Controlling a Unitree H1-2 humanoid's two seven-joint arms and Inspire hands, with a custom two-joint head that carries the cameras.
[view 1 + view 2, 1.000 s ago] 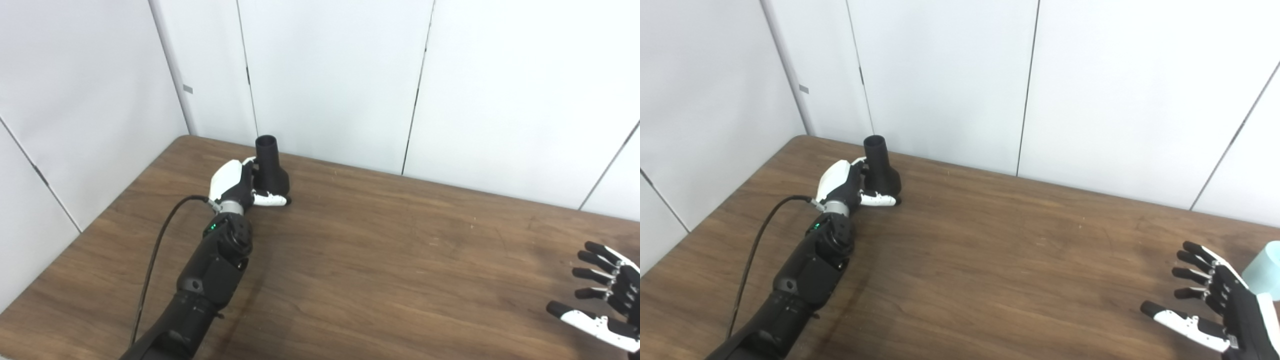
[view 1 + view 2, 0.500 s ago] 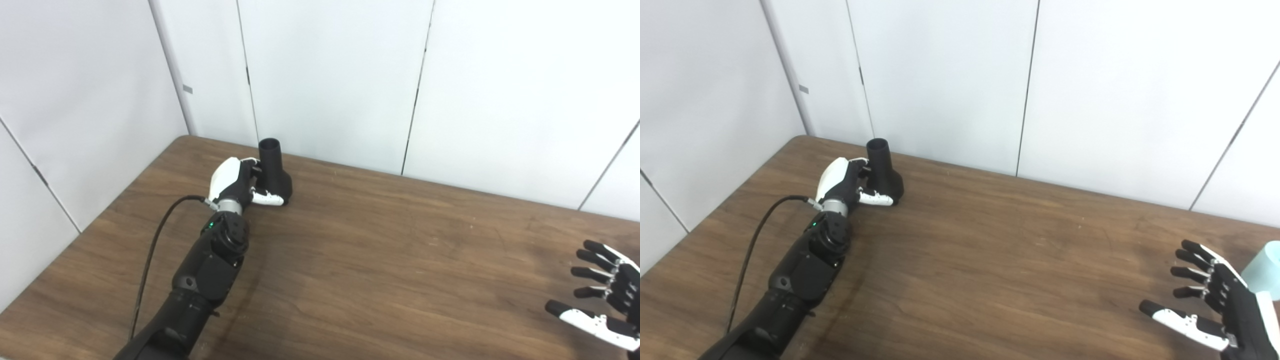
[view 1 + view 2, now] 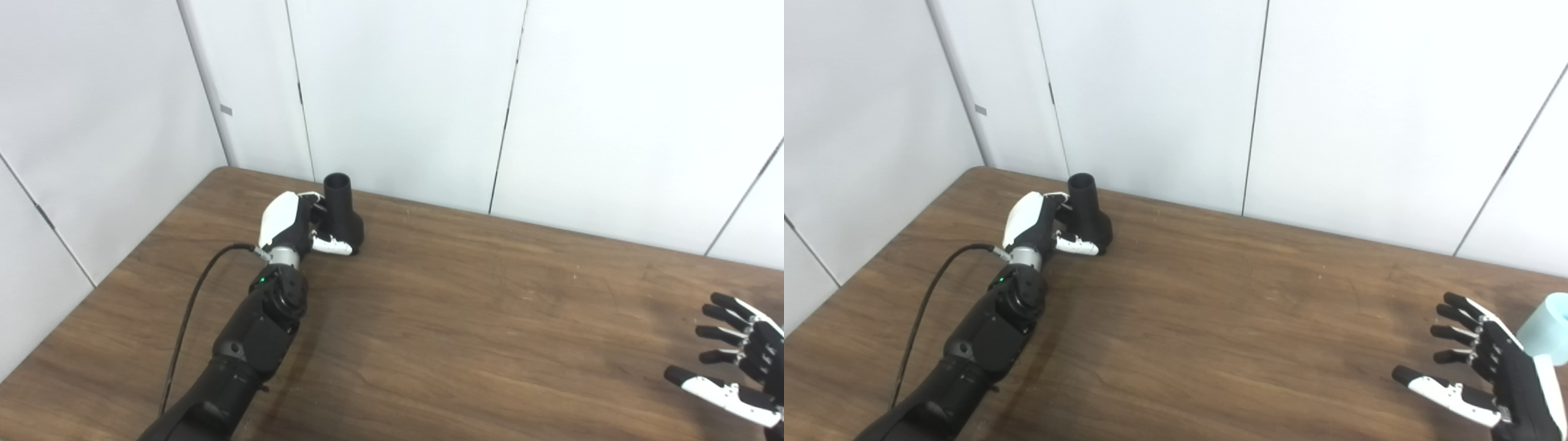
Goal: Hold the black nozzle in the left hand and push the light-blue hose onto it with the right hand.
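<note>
Near the far left corner of the brown wood-grain counter (image 3: 465, 318), the black plastic nozzle (image 3: 343, 211) stands with its round mouth up. The left robot hand (image 3: 293, 225) wraps it, thumb across its flared base. Well apart, at the right edge, the right robot hand (image 3: 1488, 364) holds nothing, fingers spread, just beside the light-blue hose (image 3: 1543, 327).

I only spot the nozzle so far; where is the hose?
Only in the right eye view: the hose peeks in at the right edge, on the table just behind the open right hand.
</note>
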